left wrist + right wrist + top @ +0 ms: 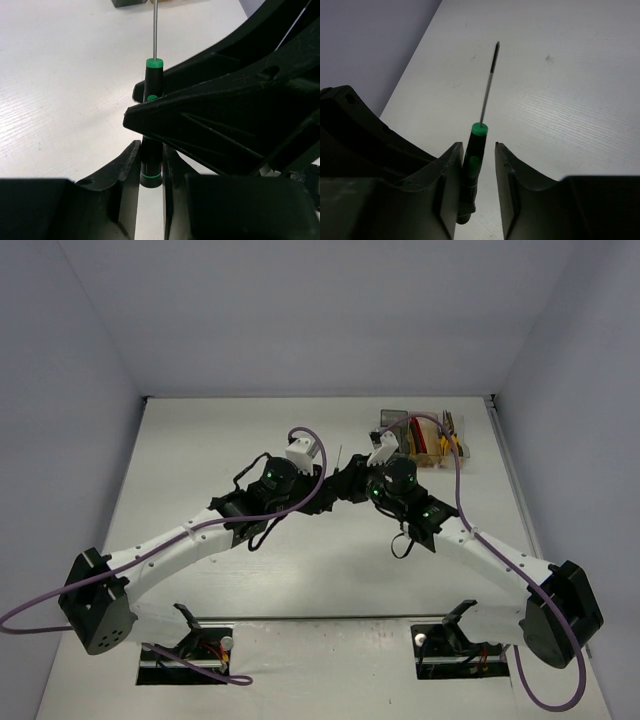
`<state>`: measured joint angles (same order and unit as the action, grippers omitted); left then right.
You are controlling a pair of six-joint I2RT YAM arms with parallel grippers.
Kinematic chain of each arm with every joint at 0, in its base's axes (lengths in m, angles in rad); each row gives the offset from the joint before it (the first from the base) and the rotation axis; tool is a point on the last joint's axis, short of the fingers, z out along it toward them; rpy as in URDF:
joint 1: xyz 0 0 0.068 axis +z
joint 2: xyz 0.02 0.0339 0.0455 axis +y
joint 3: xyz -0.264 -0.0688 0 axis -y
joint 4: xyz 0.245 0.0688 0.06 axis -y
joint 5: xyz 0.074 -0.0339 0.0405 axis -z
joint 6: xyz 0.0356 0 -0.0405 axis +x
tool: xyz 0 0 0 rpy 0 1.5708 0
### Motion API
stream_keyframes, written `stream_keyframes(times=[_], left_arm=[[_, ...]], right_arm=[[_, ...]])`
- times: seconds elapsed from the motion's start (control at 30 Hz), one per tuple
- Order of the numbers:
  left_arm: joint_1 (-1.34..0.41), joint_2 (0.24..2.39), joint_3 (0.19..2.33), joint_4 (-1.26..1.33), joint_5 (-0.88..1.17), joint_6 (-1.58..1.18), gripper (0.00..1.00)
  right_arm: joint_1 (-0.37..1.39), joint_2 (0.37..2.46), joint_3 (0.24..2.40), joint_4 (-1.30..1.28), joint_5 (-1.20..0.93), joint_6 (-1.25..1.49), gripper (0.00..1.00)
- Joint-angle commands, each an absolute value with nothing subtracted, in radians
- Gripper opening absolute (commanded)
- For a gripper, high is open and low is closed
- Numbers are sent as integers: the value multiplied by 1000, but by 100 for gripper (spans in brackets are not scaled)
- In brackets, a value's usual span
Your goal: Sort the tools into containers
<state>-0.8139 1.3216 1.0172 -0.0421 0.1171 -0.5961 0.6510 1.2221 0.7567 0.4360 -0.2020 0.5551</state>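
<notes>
A thin black-green screwdriver (340,453) is held up over the middle of the table, where both grippers meet. In the left wrist view my left gripper (150,161) is shut on the lower end of the screwdriver's handle (153,80), and the metal shaft points away. My right gripper (478,146) is open around the same handle (477,142), which rests against its left finger (451,165) with a gap to the other finger. The containers (425,443) stand at the far right and hold pliers (452,435) and a red tool (416,437).
The right gripper's black body (230,115) crosses just above the left fingers. The left gripper's body (355,135) fills the left of the right wrist view. Purple cables (310,440) loop over both wrists. White walls bound the table.
</notes>
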Motion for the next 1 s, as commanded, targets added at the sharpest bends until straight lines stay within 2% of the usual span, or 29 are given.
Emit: stream_keyframes(times=[0.0,0.13,0.2,0.3,0.4,0.43,0.5,0.67,0.8,0.97], left_arm=[[-824,1328,1070,75,97,-620,0],[-825,1336,1074,78,83,-624,0],[-825,1335,1076,73,76,-623,5],[-825,1328,1082,51,56,-619,27],[-823,1316,1109,-48,12,-590,58],[-822,1306,1115,-76,-1,-576,60],[-815,1272,1130,-148,-67,-551,64],[-753,1189,1166,-399,-207,-500,66],[-653,1101,1171,-586,-239,-432,66],[-563,999,1161,-711,-225,-378,66]], right_arm=[[664,1210,771,534,-190,559,24],[666,1212,772,533,-175,550,6],[665,1215,775,532,-157,537,1],[662,1218,786,524,-136,521,0],[644,1233,827,463,-78,469,0],[626,1249,856,444,-52,443,0],[575,1291,903,370,-33,397,0],[420,1423,1146,166,-15,313,0],[336,1598,1358,13,67,214,0],[263,1818,1568,-103,68,168,0]])
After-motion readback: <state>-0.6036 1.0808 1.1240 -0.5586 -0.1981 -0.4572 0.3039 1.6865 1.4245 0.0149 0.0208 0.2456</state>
